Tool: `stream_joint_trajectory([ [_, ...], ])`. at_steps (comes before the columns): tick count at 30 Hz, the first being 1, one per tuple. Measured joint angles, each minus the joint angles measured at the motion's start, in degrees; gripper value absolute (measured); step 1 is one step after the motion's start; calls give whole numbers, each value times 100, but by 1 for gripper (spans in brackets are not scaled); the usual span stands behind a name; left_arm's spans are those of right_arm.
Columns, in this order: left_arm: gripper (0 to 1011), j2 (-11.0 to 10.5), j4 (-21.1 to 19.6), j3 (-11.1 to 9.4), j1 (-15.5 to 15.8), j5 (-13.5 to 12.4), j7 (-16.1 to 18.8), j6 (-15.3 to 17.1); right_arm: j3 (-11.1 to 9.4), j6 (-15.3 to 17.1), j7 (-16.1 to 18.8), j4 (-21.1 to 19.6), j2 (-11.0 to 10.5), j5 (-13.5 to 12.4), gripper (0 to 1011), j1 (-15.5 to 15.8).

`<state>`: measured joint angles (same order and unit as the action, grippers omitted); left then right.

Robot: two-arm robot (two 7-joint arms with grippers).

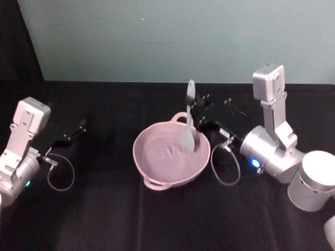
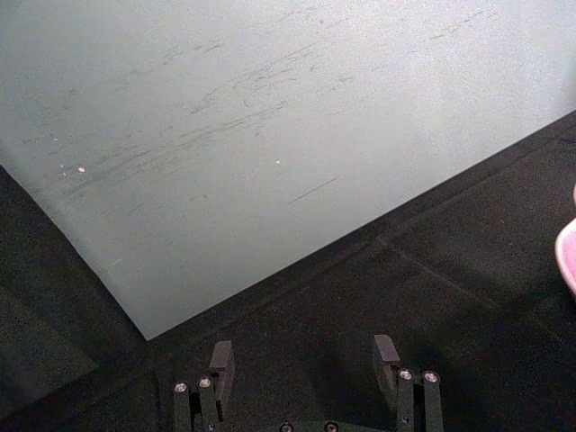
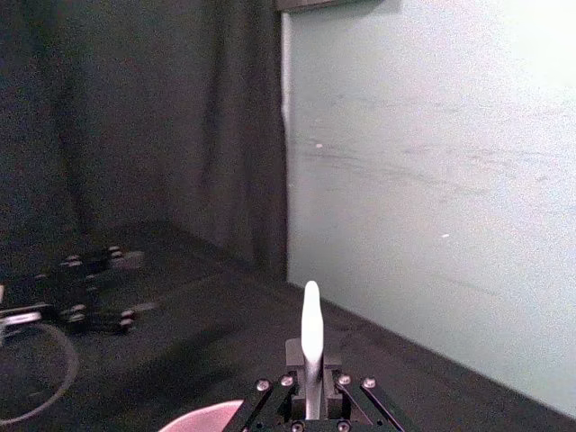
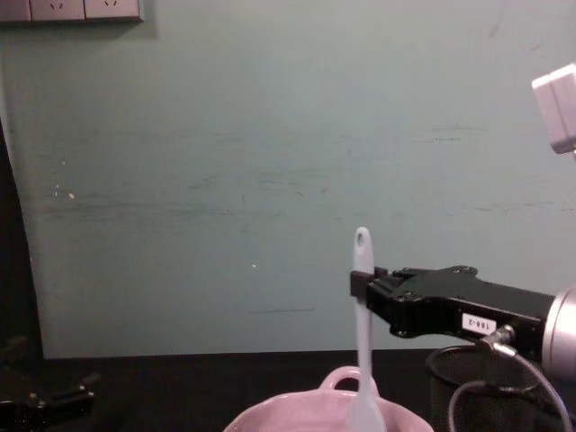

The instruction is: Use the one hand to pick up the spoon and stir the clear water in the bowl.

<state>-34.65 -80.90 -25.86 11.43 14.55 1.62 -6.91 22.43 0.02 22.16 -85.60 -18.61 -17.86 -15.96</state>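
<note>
The spoon (image 1: 189, 119) stands nearly upright, its broad head dipped inside the bowl (image 1: 157, 181) on the side nearer the right arm and its holed handle tip pointing up. The right end effector (image 1: 196, 112) pinches the handle a little above the middle, reaching in level from the right over the bowl's far rim; in the chest view the spoon (image 4: 362, 335) hangs straight down from that grip (image 4: 362, 283) into the bowl (image 4: 297, 412). The pink bowl sits mid-surface (image 1: 104, 219). Faint ripples (image 1: 168, 152) suggest water, though how deep it is and whether the head touches the bottom are hard to read. The step in hand looks to be the stirring itself. To do it well, the pinch should stay firm so the slim handle does not twist. The head should trace slow, small circles, submerged and away from the wall, so the light bowl is neither pushed along nor splashed over. A black mesh cup (image 4: 461, 389) stands just beside the bowl under the right wrist, so the sweep should stay tight. The left end effector (image 1: 79, 127) rests well apart at the left, fingers (image 2: 220, 360) spread and empty.
</note>
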Motion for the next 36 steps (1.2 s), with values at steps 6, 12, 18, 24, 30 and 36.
stream_joint_trajectory([
  [6, 1011, 0, 0, 0, 0, 0, 0, 0, 98, 174, 163, -340, -7, -185, 110, 233],
  [12, 1011, 0, 0, 0, 0, 0, 0, 0, 280, 154, 202, -273, 183, -244, 110, 151],
  [18, 1011, 0, 0, 0, 0, 0, 0, 0, 360, -65, 136, 129, 421, -207, 110, -108],
  [24, 1011, 0, 0, 0, 0, 0, 0, 0, 321, -393, -72, 683, 647, 8, 110, -389],
  [30, 1011, 0, 0, 0, 0, 0, 0, 0, 158, -479, -206, 849, 676, 140, 110, -469],
  [36, 1011, 0, 0, 0, 0, 0, 0, 0, 24, -437, -237, 699, 552, 222, 110, -377],
])
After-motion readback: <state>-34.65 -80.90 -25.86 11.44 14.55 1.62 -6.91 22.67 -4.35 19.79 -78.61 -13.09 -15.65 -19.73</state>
